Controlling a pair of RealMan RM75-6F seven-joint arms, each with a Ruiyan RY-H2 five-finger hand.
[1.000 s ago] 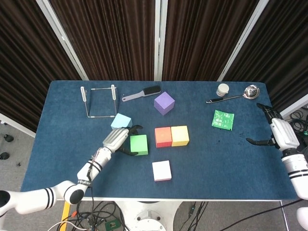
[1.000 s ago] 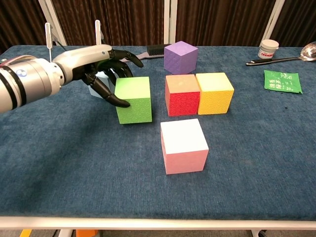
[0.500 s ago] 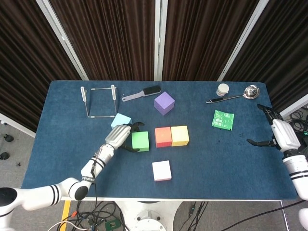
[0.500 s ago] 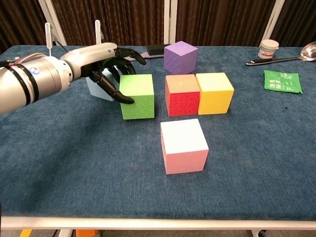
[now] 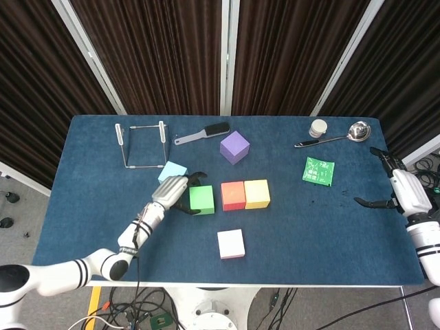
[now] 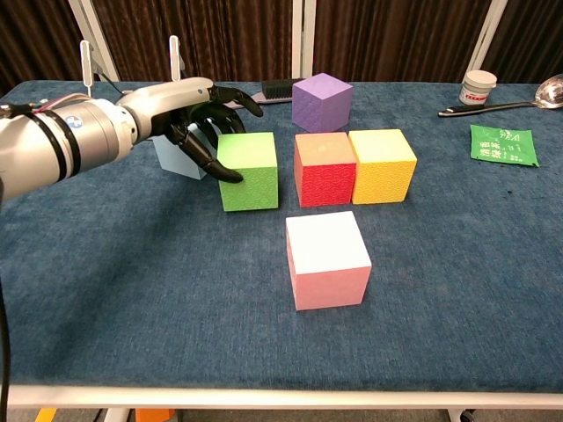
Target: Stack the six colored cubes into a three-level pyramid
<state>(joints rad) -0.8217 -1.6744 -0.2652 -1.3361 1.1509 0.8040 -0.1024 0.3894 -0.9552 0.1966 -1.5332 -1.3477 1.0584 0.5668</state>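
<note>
As the left hand [image 6: 189,110] pressed spread fingertips [image 6: 230,177] against the green cube [image 6: 249,170], gripping nothing, it seemingly nudged it toward the red cube [image 6: 323,168]; the right hand [image 5: 405,191] hung open.

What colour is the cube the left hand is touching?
Green cube, with the left hand against its left side; clearest in the chest view.

light blue cube [image 6: 176,156] mostly hidden behind left hand [image 6: 189,110]
</note>
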